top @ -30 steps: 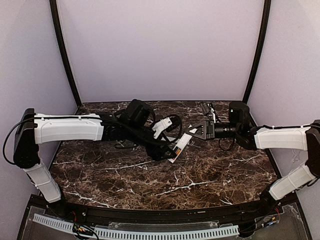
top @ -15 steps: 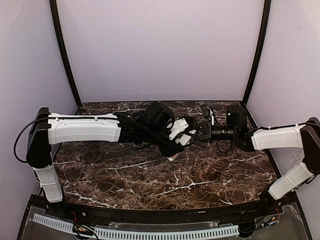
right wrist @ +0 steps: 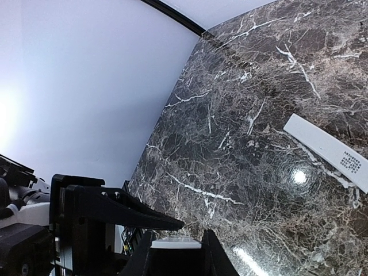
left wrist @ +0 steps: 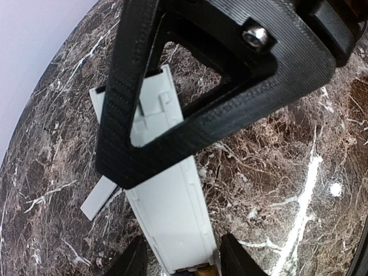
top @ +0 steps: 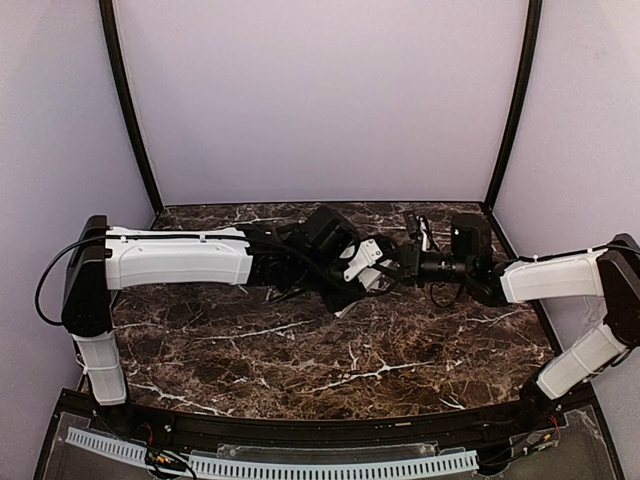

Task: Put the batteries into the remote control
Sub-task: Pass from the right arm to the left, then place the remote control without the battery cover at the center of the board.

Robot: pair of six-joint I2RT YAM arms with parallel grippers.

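The left arm (top: 180, 258) reached in from the left to the middle of the counter (top: 300, 360). Its wrist view showed the remote control (left wrist: 172, 213) running straight away from the left jaws, long axis in line with them. The two fingertips (left wrist: 135, 261) stood one on each side of the remote's near end, close against its edges. Whether they pinched it or merely flanked it could not be told. A sliver of orange (left wrist: 202, 270) sat between them at the bottom edge, possibly the red-orange battery; the dark battery showed beside it. Left of the remote, a thin white strip (left wrist: 100, 198) lay flat on the counter, probably the battery cover.

Further right, one finger (left wrist: 122, 115) of the right jaws, a black triangular frame, crossed the remote's far part. The right jaws were set narrow and clamped on that end, a white edge (right wrist: 175, 244) showing between them. The remote appeared lifted off the counter between the two arms and carried by the right. The left jaws stood nearer the end where loading would likely happen.
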